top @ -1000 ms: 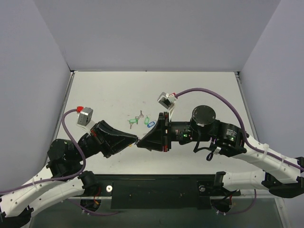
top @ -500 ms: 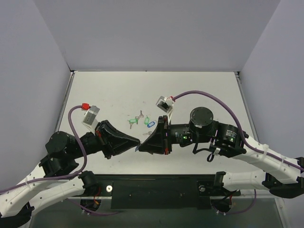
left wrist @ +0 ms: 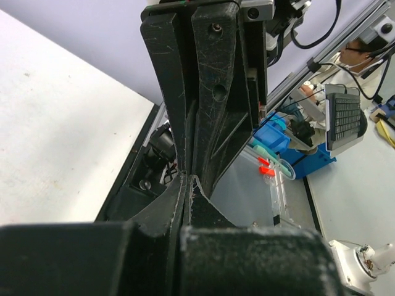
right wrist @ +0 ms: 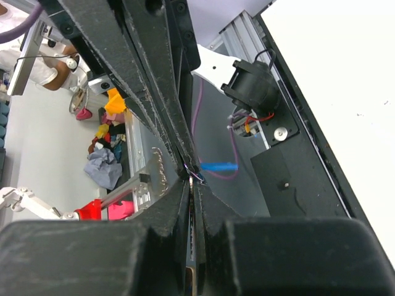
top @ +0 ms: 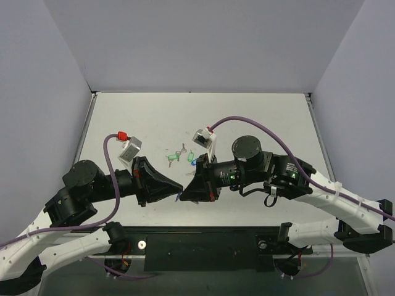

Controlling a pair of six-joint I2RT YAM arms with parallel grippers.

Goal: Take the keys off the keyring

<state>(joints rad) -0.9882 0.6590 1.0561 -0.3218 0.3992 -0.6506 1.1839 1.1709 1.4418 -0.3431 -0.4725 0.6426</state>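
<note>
We see L gripper [top: 179, 185] & R gripper [top: 182, 195] jaws shut, tips meeting; blue tag [right wrist: 219, 166] dangles there, holder unclear

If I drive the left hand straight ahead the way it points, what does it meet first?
The right hand. The left hand points at it almost tip to tip, both shut, with hardly any gap in the top view. Whether the tips touch, I cannot tell.

Nothing readable is showing in any view. The green tags [top: 174, 158] on the table [top: 259, 117] are appearing too small for writing to be made out, and the left gripper [left wrist: 188, 184] and right gripper [right wrist: 191, 185] are showing only scratched black plastic.
</note>
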